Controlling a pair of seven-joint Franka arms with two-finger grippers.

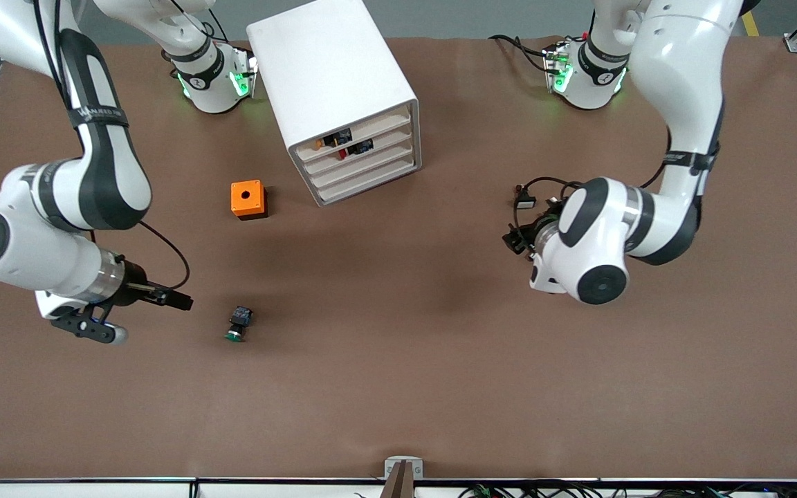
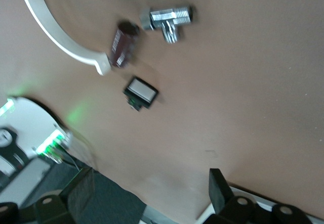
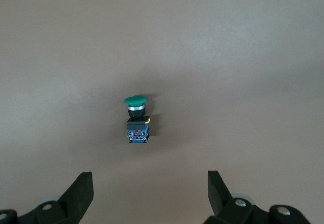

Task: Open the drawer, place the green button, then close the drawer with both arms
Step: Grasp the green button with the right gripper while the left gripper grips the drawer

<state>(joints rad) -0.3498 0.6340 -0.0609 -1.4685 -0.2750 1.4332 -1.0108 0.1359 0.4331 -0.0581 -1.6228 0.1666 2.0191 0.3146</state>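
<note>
Two grippers wide open: right gripper (image 3: 147,191) hovers by the small green-capped black button (image 1: 238,325) lying on the brown worktop (image 1: 398,387), orange cube (image 1: 248,199) between it and the white cabinet (image 1: 335,90); left gripper (image 2: 152,193) over worktop with other small parts on it.

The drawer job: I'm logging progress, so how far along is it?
Nothing looks done: the drawer is shut and the button lies on the table. In hand: the open right gripper hangs beside the button; the open left gripper is moving. Opening, placing and closing remain.
</note>
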